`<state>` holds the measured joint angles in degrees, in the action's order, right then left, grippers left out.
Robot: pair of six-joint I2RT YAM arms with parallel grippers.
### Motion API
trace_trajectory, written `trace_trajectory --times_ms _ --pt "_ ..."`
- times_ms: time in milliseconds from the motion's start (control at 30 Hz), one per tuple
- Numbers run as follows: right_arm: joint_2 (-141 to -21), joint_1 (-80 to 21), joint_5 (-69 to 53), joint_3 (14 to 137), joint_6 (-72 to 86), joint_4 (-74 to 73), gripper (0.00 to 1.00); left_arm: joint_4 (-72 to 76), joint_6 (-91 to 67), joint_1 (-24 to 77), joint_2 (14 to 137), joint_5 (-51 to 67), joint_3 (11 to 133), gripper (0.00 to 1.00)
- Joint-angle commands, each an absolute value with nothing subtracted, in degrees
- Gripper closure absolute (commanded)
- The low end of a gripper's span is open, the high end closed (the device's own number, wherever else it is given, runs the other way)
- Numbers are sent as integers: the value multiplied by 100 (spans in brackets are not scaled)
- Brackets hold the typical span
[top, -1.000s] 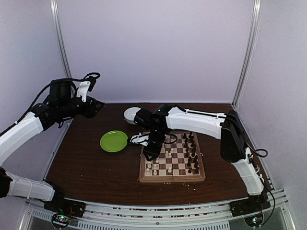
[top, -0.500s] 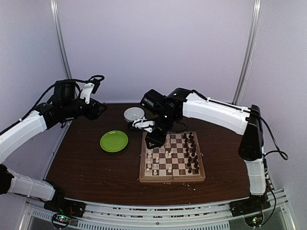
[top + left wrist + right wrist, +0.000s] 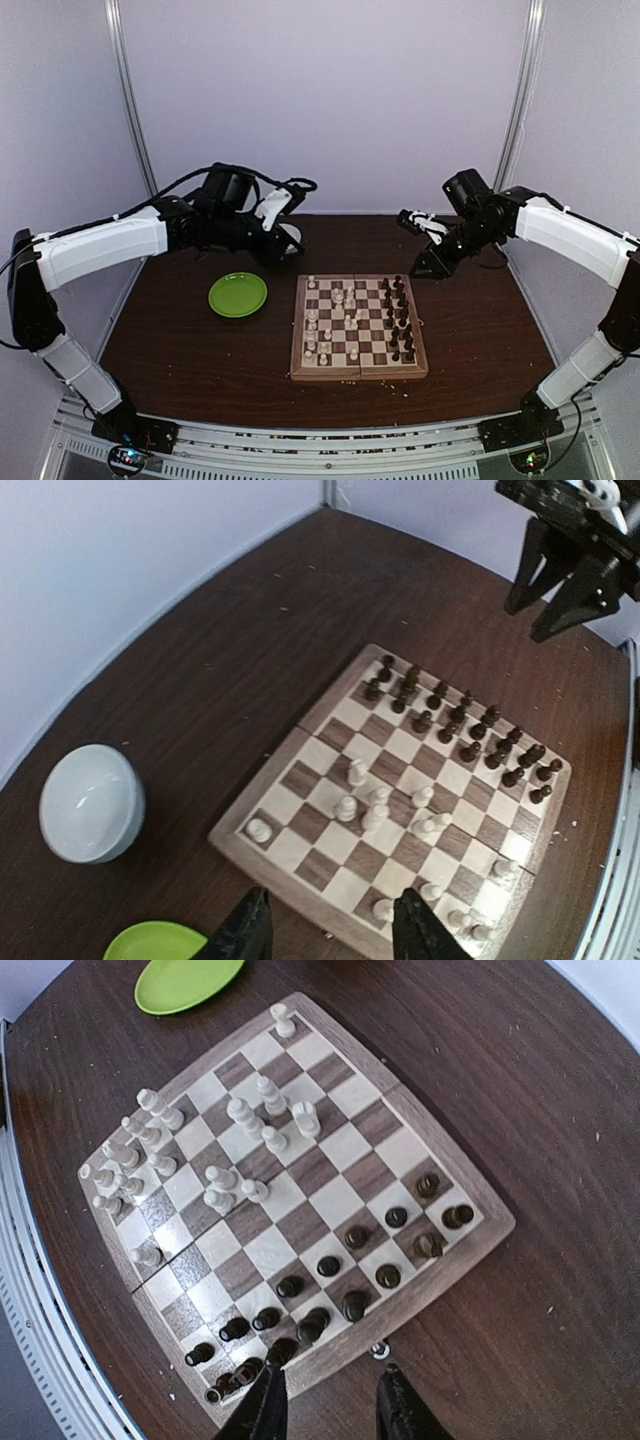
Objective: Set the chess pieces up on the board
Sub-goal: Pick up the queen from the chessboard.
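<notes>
The board (image 3: 358, 372) lies at the table's middle, seen too in the left wrist view (image 3: 300, 742) and the right wrist view (image 3: 470, 1222). Cream-white chess pieces (image 3: 318, 335) (image 3: 378, 805) (image 3: 150, 1145) stand loosely over its left half. Dark chess pieces (image 3: 400, 318) (image 3: 455, 725) (image 3: 340, 1280) crowd its right edge. My left gripper (image 3: 283, 252) (image 3: 330, 935) hangs open and empty behind the board's far left corner. Beyond the far right corner, my right gripper (image 3: 422, 268) (image 3: 330, 1410) is open and empty above the dark pieces' edge.
A round green plate (image 3: 237, 295) (image 3: 188, 978) sits left of the board. A white bowl (image 3: 92, 802) stands at the back left, mostly hidden by my left gripper in the top view. Pale crumbs dot the table near the board. Walls close the back and sides.
My right arm has lifted off the board's left side and swung back to the far right. My left arm has swung right, over the bowl, its jaws a little narrower.
</notes>
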<state>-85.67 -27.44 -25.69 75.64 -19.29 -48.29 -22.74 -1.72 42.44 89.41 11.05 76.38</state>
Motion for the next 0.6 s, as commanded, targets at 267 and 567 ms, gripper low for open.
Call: trace_trajectory --times_ms 267,567 --pt "-7809 -1914 -3568 7084 -2022 -4174 66 -3764 262 5121 11852 943 10551 64" --pt "-7867 -1916 -3611 7091 -2122 -4241 66 -4205 379 5168 12409 847 10943 75"
